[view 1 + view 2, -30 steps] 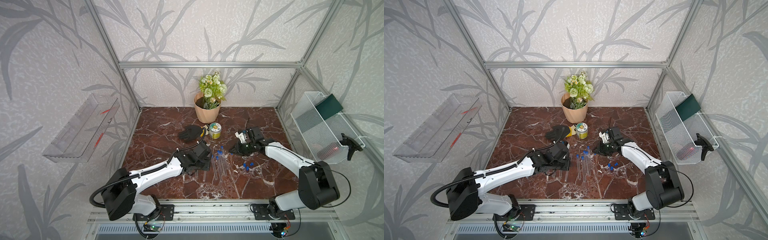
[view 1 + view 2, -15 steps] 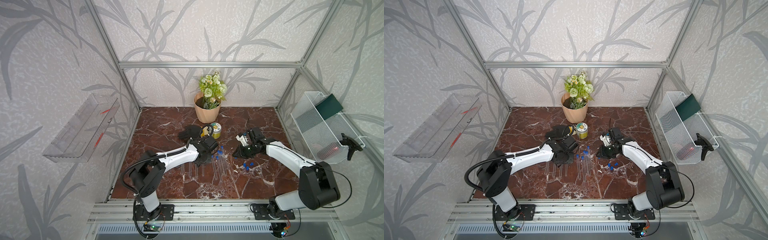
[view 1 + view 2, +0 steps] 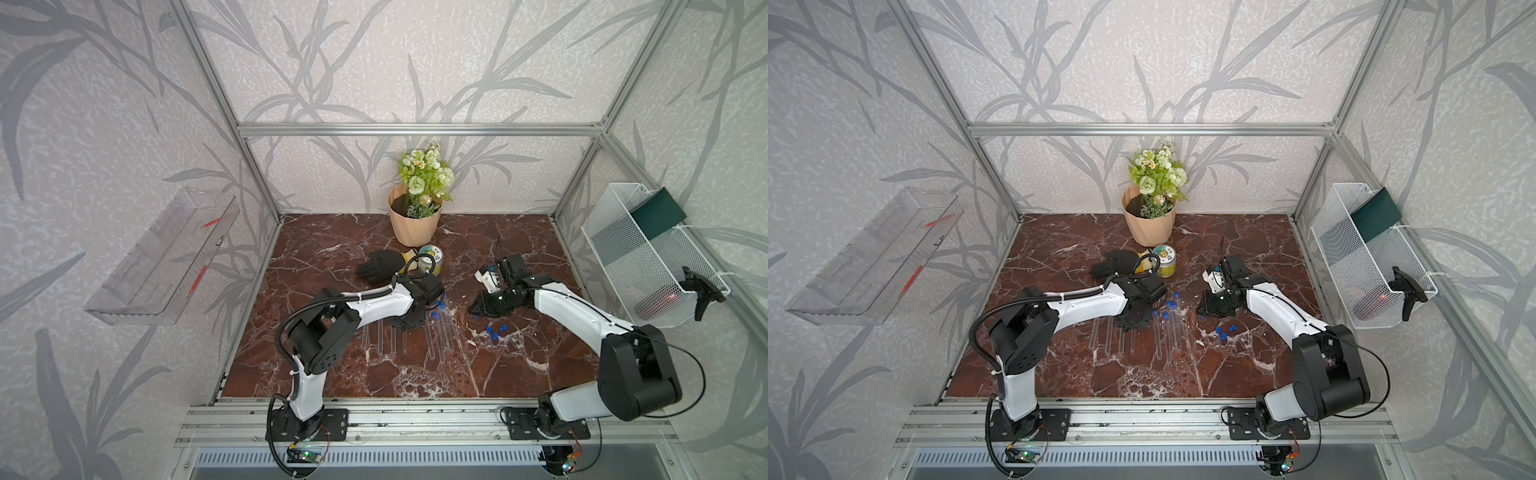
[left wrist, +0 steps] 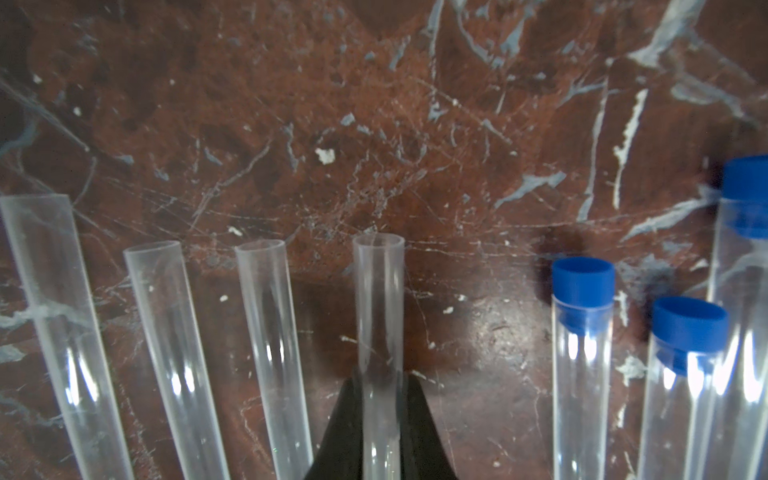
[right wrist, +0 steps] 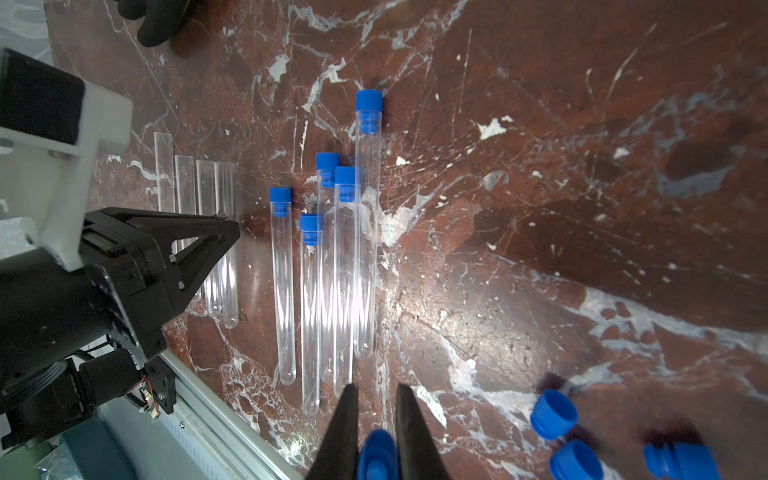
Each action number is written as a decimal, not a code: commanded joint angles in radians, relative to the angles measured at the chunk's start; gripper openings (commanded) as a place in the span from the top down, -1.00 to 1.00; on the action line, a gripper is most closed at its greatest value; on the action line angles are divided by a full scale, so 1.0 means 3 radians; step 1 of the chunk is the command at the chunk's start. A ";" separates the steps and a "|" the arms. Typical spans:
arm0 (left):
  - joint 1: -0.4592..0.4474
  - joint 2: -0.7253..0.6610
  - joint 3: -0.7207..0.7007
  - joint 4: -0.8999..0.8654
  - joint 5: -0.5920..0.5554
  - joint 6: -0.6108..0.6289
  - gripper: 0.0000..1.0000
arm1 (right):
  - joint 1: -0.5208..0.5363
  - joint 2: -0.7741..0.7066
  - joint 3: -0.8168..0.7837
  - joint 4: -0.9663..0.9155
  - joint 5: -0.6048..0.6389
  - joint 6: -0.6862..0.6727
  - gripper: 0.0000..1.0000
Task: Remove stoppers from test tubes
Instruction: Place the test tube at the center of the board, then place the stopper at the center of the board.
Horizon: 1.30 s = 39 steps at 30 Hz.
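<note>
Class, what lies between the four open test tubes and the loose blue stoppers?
Five stoppered test tubes, lying side by side; the right wrist view shows them clearly.

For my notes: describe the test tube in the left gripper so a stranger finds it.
On the marble table lie four open tubes beside five blue-stoppered tubes. It is the open one nearest the stoppered group, alone pinched in the left gripper.

Bright-blue stoppers (image 5: 555, 414), clear test tubes (image 5: 282, 291), red-brown white-veined marble tabletop (image 5: 582, 124), black glove (image 3: 380, 264), peach flowerpot (image 3: 413, 228).
</note>
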 commanded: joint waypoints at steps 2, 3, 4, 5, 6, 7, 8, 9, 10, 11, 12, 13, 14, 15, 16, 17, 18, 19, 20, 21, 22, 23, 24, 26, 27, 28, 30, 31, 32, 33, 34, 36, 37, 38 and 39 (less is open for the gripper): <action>0.0001 0.0024 0.0085 -0.0106 -0.0042 -0.0012 0.81 | -0.0035 -0.0134 0.0018 -0.0117 0.0075 -0.0055 1.00; 0.0001 0.0019 0.0084 -0.0106 -0.0037 -0.0009 0.76 | -0.0038 -0.0146 0.0018 -0.0123 0.0084 -0.0054 1.00; 0.0001 0.0017 0.0082 -0.0110 -0.0037 -0.0009 0.70 | -0.0040 -0.0160 0.0018 -0.0133 0.0094 -0.0054 1.00; 0.0002 0.0015 0.0086 -0.0118 -0.0037 -0.0007 0.65 | -0.0046 -0.0167 0.0018 -0.0141 0.0099 -0.0051 1.00; 0.0001 -0.0001 0.0087 -0.0119 -0.0037 -0.0003 0.58 | -0.0051 -0.0175 0.0018 -0.0147 0.0105 -0.0052 1.00; 0.0001 -0.0019 0.0082 -0.0121 -0.0037 -0.0002 0.52 | -0.0056 -0.0186 0.0018 -0.0158 0.0115 -0.0053 1.00; 0.0001 -0.0028 0.0086 -0.0132 -0.0039 -0.0002 0.46 | -0.0065 -0.0191 0.0018 -0.0162 0.0116 -0.0056 1.00; 0.0001 -0.0050 0.0086 -0.0141 -0.0043 0.0000 0.39 | -0.0075 -0.0203 0.0023 -0.0176 0.0130 -0.0067 1.00; -0.0001 -0.0077 0.0089 -0.0151 -0.0052 0.0003 0.31 | -0.0088 -0.0204 0.0028 -0.0192 0.0141 -0.0077 1.00; 0.0001 -0.0102 0.0089 -0.0162 -0.0054 0.0003 0.26 | -0.0105 -0.0207 0.0033 -0.0202 0.0151 -0.0087 1.00; 0.0001 -0.0129 0.0090 -0.0177 -0.0063 0.0007 0.22 | -0.0128 -0.0212 0.0038 -0.0218 0.0157 -0.0095 1.00; 0.0000 -0.0163 0.0097 -0.0196 -0.0072 0.0011 0.21 | -0.0154 -0.0212 0.0038 -0.0227 0.0168 -0.0112 1.00; 0.0001 -0.0199 0.0097 -0.0213 -0.0083 0.0020 0.21 | -0.0178 -0.0212 0.0036 -0.0240 0.0181 -0.0129 1.00; -0.0005 -0.0246 0.0091 -0.0226 -0.0091 0.0033 0.20 | -0.0205 -0.0202 0.0043 -0.0269 0.0209 -0.0156 1.00; -0.0012 -0.0296 0.0087 -0.0243 -0.0107 0.0046 0.19 | -0.0238 -0.0183 0.0044 -0.0295 0.0243 -0.0192 1.00; -0.0019 -0.0339 0.0087 -0.0261 -0.0121 0.0060 0.19 | -0.0268 -0.0167 0.0043 -0.0307 0.0272 -0.0222 1.00; -0.0031 -0.0386 0.0089 -0.0282 -0.0124 0.0079 0.18 | -0.0306 -0.0137 0.0041 -0.0314 0.0298 -0.0257 1.00; -0.0047 -0.0434 0.0087 -0.0297 -0.0133 0.0104 0.17 | -0.0343 -0.0100 0.0039 -0.0318 0.0327 -0.0299 1.00; -0.0067 -0.0473 0.0090 -0.0303 -0.0139 0.0126 0.16 | -0.0373 -0.0060 0.0041 -0.0317 0.0357 -0.0325 1.00; -0.0091 -0.0514 0.0090 -0.0301 -0.0132 0.0153 0.15 | -0.0400 -0.0012 0.0051 -0.0308 0.0379 -0.0350 1.00; -0.0117 -0.0555 0.0088 -0.0295 -0.0121 0.0184 0.13 | -0.0432 0.0051 0.0061 -0.0295 0.0395 -0.0373 1.00; -0.0144 -0.0580 0.0085 -0.0282 -0.0110 0.0208 0.11 | -0.0444 0.0100 0.0071 -0.0284 0.0410 -0.0384 1.00; -0.0174 -0.0615 0.0076 -0.0257 -0.0084 0.0235 0.09 | -0.0449 0.0162 0.0088 -0.0268 0.0444 -0.0407 1.00; -0.0220 -0.0658 0.0060 -0.0205 -0.0016 0.0267 0.03 | -0.0454 0.0288 0.0111 -0.0228 0.0501 -0.0418 1.00; -0.0242 -0.0677 0.0044 -0.0181 0.0015 0.0276 0.02 | -0.0455 0.0351 0.0132 -0.0216 0.0514 -0.0424 1.00; -0.0259 -0.0694 0.0029 -0.0161 0.0041 0.0274 0.00 | -0.0455 0.0425 0.0150 -0.0202 0.0523 -0.0430 1.00; -0.0284 -0.0727 -0.0008 -0.0105 0.0100 0.0281 0.00 | -0.0455 0.0535 0.0180 -0.0176 0.0540 -0.0432 1.00; -0.0290 -0.0740 -0.0030 -0.0066 0.0152 0.0290 0.00 | -0.0455 0.0589 0.0191 -0.0161 0.0564 -0.0430 1.00; -0.0295 -0.0745 -0.0046 -0.0031 0.0213 0.0294 -0.01 | -0.0455 0.0636 0.0200 -0.0154 0.0597 -0.0435 0.99; -0.0295 -0.0755 -0.0056 -0.0006 0.0259 0.0294 -0.01 | -0.0455 0.0671 0.0207 -0.0141 0.0625 -0.0444 0.98; -0.0300 -0.0760 -0.0076 0.0026 0.0311 0.0291 -0.01 | -0.0455 0.0714 0.0219 -0.0138 0.0654 -0.0456 0.96; -0.0311 -0.0781 -0.0125 0.0116 0.0398 0.0279 -0.01 | -0.0455 0.0787 0.0236 -0.0135 0.0709 -0.0473 0.94; -0.0316 -0.0792 -0.0150 0.0146 0.0420 0.0271 -0.01 | -0.0455 0.0822 0.0243 -0.0133 0.0746 -0.0481 0.93; -0.0316 -0.0803 -0.0162 0.0169 0.0433 0.0269 0.00 | -0.0455 0.0832 0.0243 -0.0125 0.0783 -0.0489 0.91; -0.0316 -0.0808 -0.0169 0.0167 0.0434 0.0264 0.00 | -0.0455 0.0831 0.0237 -0.0116 0.0803 -0.0494 0.88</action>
